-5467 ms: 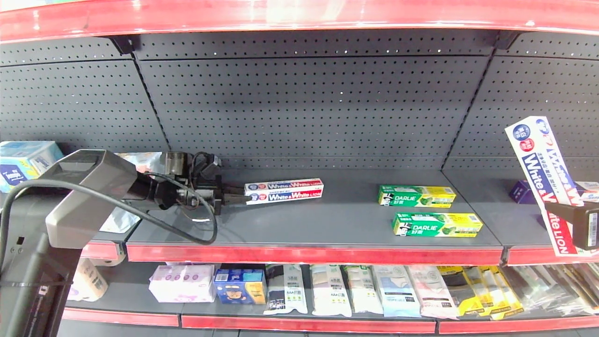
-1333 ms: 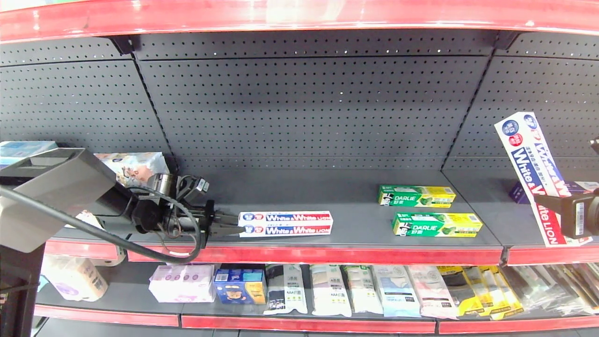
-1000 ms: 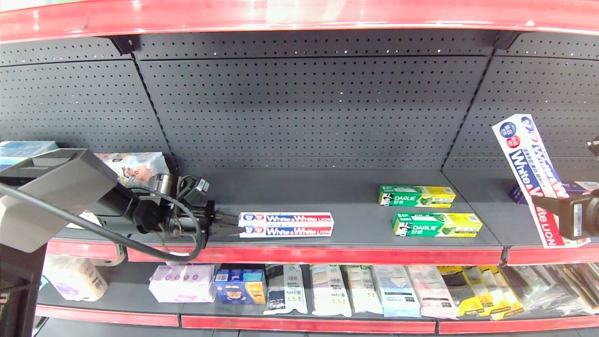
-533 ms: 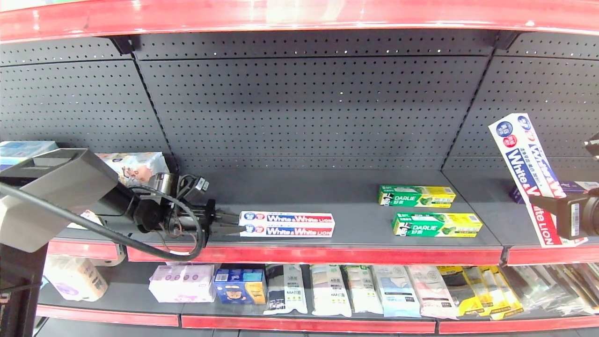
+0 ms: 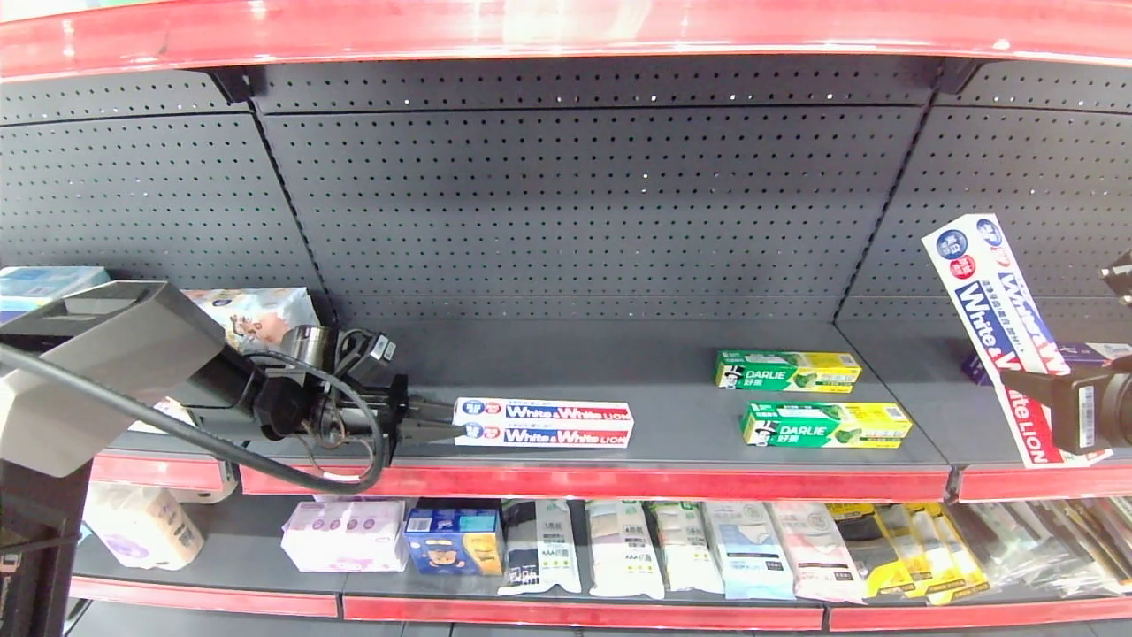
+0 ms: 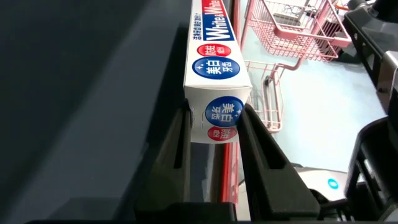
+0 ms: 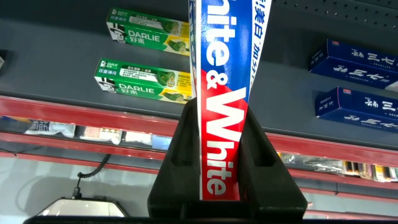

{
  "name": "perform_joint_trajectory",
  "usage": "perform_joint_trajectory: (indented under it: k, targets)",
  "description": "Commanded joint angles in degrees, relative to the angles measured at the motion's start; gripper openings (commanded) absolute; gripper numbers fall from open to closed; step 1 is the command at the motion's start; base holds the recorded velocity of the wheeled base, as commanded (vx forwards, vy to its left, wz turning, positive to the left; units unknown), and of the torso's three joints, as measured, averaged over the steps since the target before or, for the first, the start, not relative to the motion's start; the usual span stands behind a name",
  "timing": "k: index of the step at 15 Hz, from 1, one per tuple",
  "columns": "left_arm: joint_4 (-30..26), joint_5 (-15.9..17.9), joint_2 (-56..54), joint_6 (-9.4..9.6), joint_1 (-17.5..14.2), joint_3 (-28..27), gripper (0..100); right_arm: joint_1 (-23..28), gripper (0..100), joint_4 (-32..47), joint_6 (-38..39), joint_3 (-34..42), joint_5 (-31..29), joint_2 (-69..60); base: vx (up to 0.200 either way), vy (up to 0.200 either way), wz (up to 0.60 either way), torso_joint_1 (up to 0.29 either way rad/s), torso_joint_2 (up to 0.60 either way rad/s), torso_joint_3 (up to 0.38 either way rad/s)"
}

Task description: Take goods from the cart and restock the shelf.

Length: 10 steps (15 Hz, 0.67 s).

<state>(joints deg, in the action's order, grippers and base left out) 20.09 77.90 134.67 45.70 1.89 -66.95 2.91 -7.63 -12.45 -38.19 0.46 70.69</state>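
Observation:
A white, red and blue toothpaste box (image 5: pixel 543 423) lies flat near the front edge of the grey shelf (image 5: pixel 619 380). My left gripper (image 5: pixel 439 426) is shut on its left end. The left wrist view shows the fingers (image 6: pixel 180 140) pressed against both sides of that box (image 6: pixel 214 62) by my left gripper (image 6: pixel 214 134). My right gripper (image 5: pixel 1044 398) holds a second white toothpaste box (image 5: pixel 995 310) upright and tilted, out in front of the right shelf bay. In the right wrist view my right gripper (image 7: pixel 221 146) is shut on this box (image 7: pixel 221 87). Two green toothpaste boxes (image 5: pixel 787 371) (image 5: pixel 826 424) lie on the shelf.
Dark blue boxes (image 7: pixel 357 59) (image 7: pixel 357 107) lie on the right shelf bay. Tissue packs (image 5: pixel 256 314) sit at the left. The lower shelf (image 5: pixel 584 610) carries several packets and boxes. A pink cart (image 6: pixel 298 31) stands behind the left arm. Bare shelf lies between the white and green boxes.
Since the oldest frame my left gripper has brought its box from mid-shelf toward the front edge; lately it has held it almost still. The right arm's box has drifted slightly left.

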Motion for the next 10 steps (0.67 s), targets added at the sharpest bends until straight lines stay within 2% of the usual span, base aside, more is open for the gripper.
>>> perform_joint_trajectory:
  k: [1,6,10]
  targets:
    - [1.2,0.1,0.1,-0.09,0.1,0.1,0,-0.1,0,0.0,-0.6,0.4,0.1,0.2,0.0,0.0,0.0,0.0,0.0,0.0]
    - [0.7,0.0,-1.2,-1.14,0.1,0.9,0,-1.2,0,0.0,-0.9,0.2,0.0,0.3,0.0,0.0,0.0,0.0,0.0,0.0]
    - [1.1,0.0,-1.3,-1.14,0.1,0.7,0,-1.2,0,0.0,-0.9,0.6,0.0,0.1,0.0,0.0,0.0,0.0,0.0,0.0]
